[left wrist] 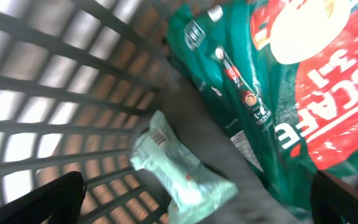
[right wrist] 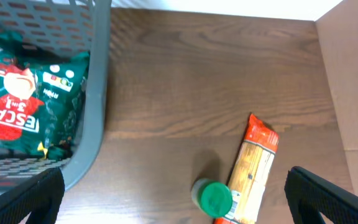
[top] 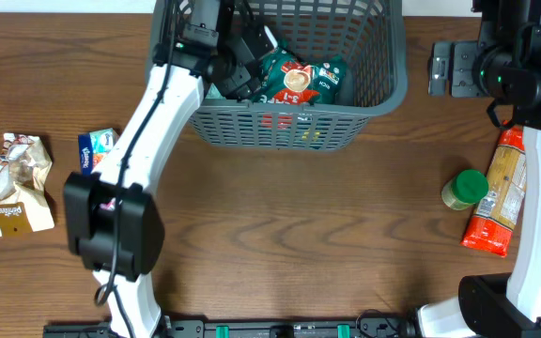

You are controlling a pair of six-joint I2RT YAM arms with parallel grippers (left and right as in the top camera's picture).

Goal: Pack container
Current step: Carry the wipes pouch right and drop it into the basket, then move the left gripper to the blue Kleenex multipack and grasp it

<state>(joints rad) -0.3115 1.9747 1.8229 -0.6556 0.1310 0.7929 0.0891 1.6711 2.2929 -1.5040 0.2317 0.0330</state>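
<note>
Our left gripper (left wrist: 194, 200) hung open-jawed inside the container (top: 289, 127), over a pale green packet (left wrist: 179, 168) beside a coffee bag (left wrist: 278, 93). We saw the container at the far edge of the table (top: 299, 235). Our right gripper (right wrist: 176, 199), likewise spread and empty, hovered right of the container.

A dark brown wood-grain table (top: 299, 235) spreads beneath me under soft, even light. Past one edge, seen from my right wrist, runs a white strip (right wrist: 229, 6); a pale tan surface (right wrist: 353, 93) borders another.

Overhead looks straight down — left wrist close inside the container (top: 252, 127), right above, sharing the coffee bag (top: 301, 83).
</note>
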